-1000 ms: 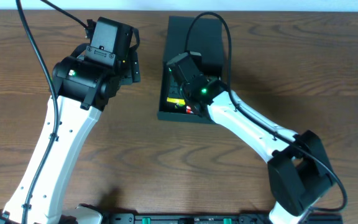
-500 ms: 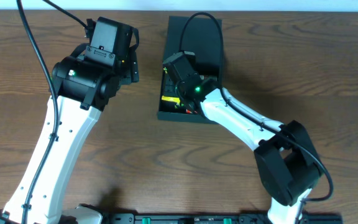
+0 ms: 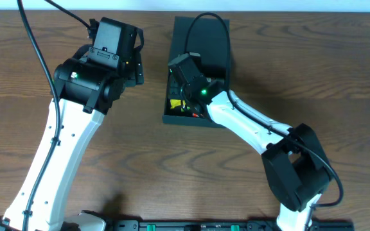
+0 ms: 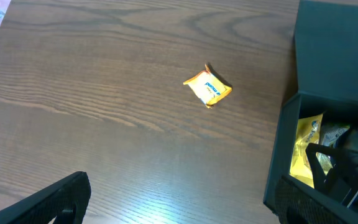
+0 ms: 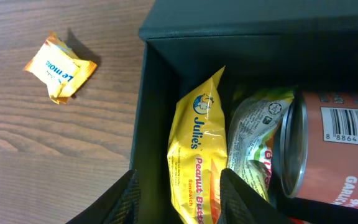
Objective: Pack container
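Note:
The container (image 3: 185,122) is a dark teal box with its flap lid (image 3: 201,35) folded open at the back. It also shows in the left wrist view (image 4: 281,162) and the right wrist view (image 5: 151,106). Inside lie a yellow peanut butter sandwich packet (image 5: 194,149), a green and white packet (image 5: 257,134) and a red can (image 5: 337,149). My right gripper (image 5: 185,199) is open low over the box's left side, its fingers either side of the yellow packet; overhead it shows over the box (image 3: 177,86). My left gripper (image 4: 182,208) is open and empty above the table, left of the box.
A small orange-yellow packet (image 4: 207,86) lies on the wooden table left of the box and also shows in the right wrist view (image 5: 58,67). In the overhead view the left arm (image 3: 95,77) covers that spot. The table's far edge (image 3: 268,11) runs behind the lid.
My right gripper has moved a little toward the far left inside the box, and its arm has swung left. The left arm has not moved.

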Controlling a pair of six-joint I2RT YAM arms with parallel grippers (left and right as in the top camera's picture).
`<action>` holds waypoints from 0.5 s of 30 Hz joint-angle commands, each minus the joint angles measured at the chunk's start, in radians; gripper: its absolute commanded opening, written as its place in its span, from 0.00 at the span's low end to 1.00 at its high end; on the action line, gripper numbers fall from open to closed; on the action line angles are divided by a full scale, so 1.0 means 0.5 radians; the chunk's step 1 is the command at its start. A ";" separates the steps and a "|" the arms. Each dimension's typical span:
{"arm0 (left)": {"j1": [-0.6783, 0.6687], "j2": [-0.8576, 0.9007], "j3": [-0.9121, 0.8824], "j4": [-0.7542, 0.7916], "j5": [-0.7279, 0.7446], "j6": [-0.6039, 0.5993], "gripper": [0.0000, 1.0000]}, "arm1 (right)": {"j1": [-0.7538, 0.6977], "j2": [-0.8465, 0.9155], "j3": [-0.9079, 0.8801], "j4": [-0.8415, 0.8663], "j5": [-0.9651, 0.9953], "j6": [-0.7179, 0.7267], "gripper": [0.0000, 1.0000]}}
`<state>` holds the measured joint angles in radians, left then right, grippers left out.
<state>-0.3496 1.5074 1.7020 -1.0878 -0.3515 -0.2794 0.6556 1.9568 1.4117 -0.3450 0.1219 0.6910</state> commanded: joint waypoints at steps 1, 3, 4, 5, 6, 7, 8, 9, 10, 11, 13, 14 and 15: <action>0.009 -0.019 0.031 0.009 -0.060 0.037 0.95 | -0.052 -0.004 0.195 -0.070 0.000 -0.102 0.41; 0.009 -0.014 0.031 0.040 -0.134 0.037 0.95 | -0.098 -0.019 0.413 -0.276 0.002 -0.157 0.42; 0.017 -0.008 0.031 0.060 -0.163 0.037 0.95 | -0.126 -0.021 0.552 -0.411 0.004 -0.215 0.45; 0.029 -0.004 0.031 0.079 -0.165 0.034 0.95 | -0.153 -0.021 0.668 -0.529 0.014 -0.263 0.49; 0.042 0.002 0.031 0.091 -0.166 0.011 0.95 | -0.184 -0.021 0.772 -0.647 0.047 -0.295 0.52; 0.050 0.005 0.031 0.092 -0.167 -0.034 0.95 | -0.215 -0.021 0.873 -0.769 0.108 -0.301 0.55; 0.064 0.008 0.031 0.092 -0.172 -0.096 0.95 | -0.247 -0.021 0.964 -0.883 0.182 -0.301 0.58; 0.088 0.009 0.031 0.098 -0.172 -0.162 0.95 | -0.288 -0.021 1.056 -0.996 0.266 -0.301 0.64; 0.106 0.009 0.031 0.104 -0.172 -0.211 0.96 | -0.327 -0.021 1.124 -1.083 0.323 -0.301 0.75; 0.125 0.008 0.031 0.116 -0.172 -0.254 0.95 | -0.385 -0.022 1.211 -1.202 0.369 -0.308 0.86; 0.150 0.010 0.031 0.131 -0.169 -0.259 0.95 | -0.468 -0.024 1.312 -1.366 0.370 -0.338 0.99; 0.153 0.015 0.031 0.136 -0.170 -0.259 0.95 | -0.504 -0.026 1.347 -1.446 0.369 -0.338 0.99; 0.153 0.018 0.031 0.141 -0.169 -0.257 0.95 | -0.546 -0.031 1.379 -1.543 0.369 -0.338 0.99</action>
<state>-0.2802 1.5074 1.7020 -1.0203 -0.4152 -0.3733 0.4129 1.9545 2.0666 -1.0889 0.2607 0.5434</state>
